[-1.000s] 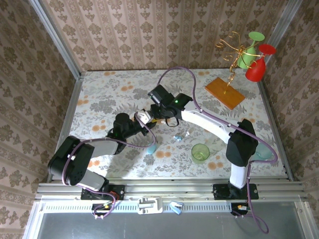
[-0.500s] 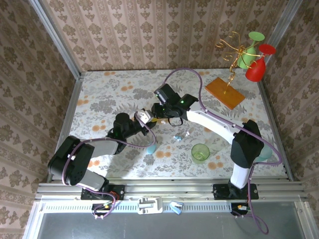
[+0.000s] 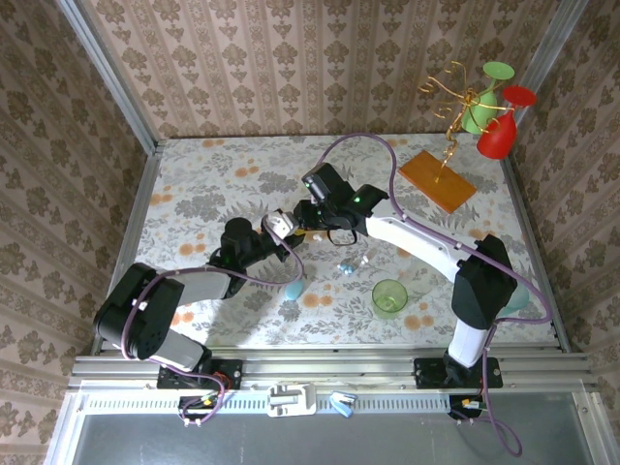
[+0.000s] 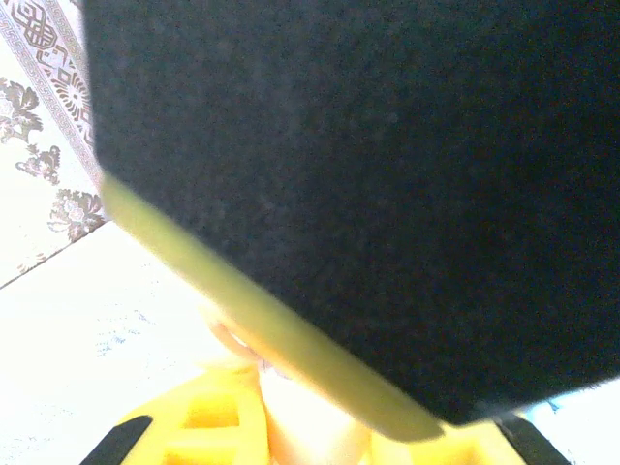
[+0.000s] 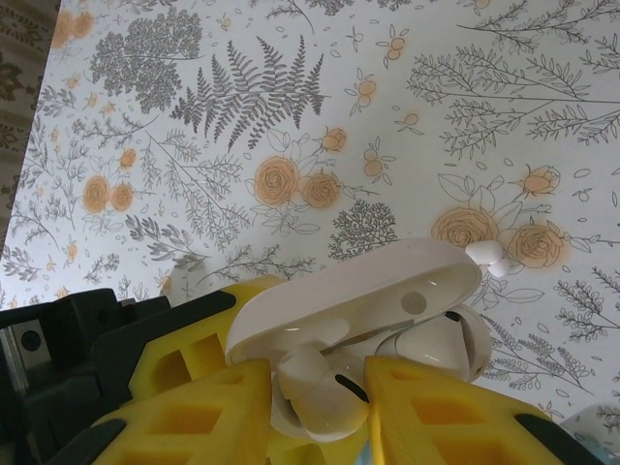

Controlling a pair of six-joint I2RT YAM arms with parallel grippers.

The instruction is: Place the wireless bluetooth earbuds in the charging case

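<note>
Gripping a white earbud (image 5: pixel 312 392) between its yellow fingers (image 5: pixel 199 417), the right gripper (image 5: pixel 320 373) sits at the bottom centre of the right wrist frame. The bud lies roughly crosswise in the gap, just at the mouth of the white charging case (image 5: pixel 431 347); whether it is seated in a well cannot be told. The case stands open, its lid raised, with the long axis running from lower left to upper right of that frame and the opening turned toward the right gripper. In the top view the left gripper (image 3: pixel 278 232) is clamped on this case near the middle of the frame, nose to nose with the right gripper. A loose white earbud (image 5: pixel 487 254) lies on the floral table (image 5: pixel 291 87) just beyond the lid. Lower in the top view, a pale blue earbud (image 3: pixel 345 268) rests between a light-blue case (image 3: pixel 294 289) and a green cup (image 3: pixel 389 296).
</note>
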